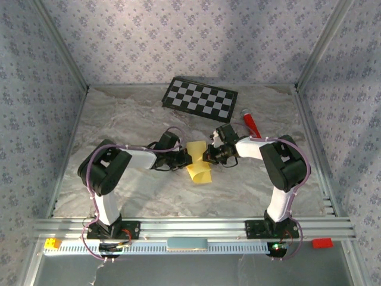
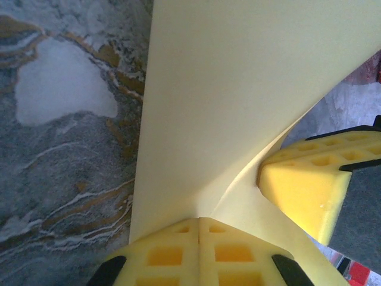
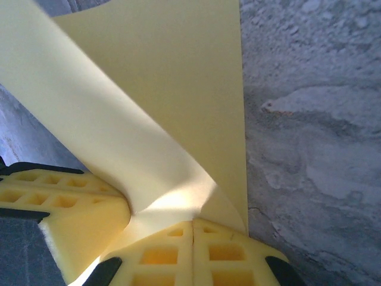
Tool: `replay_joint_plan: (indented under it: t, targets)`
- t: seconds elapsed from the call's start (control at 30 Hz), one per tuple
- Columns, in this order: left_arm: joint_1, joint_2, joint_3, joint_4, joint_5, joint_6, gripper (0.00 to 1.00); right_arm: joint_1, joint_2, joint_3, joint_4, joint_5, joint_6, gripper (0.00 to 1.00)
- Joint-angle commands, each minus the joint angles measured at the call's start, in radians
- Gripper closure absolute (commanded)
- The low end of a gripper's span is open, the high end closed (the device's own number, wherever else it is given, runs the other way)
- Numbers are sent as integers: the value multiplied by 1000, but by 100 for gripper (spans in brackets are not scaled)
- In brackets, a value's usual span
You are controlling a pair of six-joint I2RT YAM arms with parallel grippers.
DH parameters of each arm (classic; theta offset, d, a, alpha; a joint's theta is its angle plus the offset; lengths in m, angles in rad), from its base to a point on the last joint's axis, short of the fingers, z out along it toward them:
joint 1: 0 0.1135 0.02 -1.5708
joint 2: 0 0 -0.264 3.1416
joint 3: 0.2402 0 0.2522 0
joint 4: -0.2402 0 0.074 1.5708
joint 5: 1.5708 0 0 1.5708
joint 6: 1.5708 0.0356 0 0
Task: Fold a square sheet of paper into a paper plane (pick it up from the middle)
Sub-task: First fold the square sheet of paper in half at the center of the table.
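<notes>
— Where was the square sheet of paper?
— Mid-table, between my arms. The left gripper and right gripper were both pinched tight on it (it bowed between them).
— Advice?
— I judged the edges needed matching before creasing.

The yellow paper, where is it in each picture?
Top external: yellow paper near the picture's middle.
Left wrist: paper in the upper middle and right, pinched by the left gripper at the bottom.
Right wrist: paper in the upper left and middle, pinched by the right gripper at the bottom.
Shared landmark: the marbled grey table.
</notes>
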Motion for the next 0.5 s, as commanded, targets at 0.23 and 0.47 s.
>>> replay_joint_plan:
  t: [0.23, 0.47]
  targets:
    - [-11, -72, 35, -48, 69, -60, 99, 0, 42, -49, -117, 116, -7, 100]
    - [-22, -23, -24, -4, 78, -77, 100, 0, 47, -51, -121, 118, -10, 100]
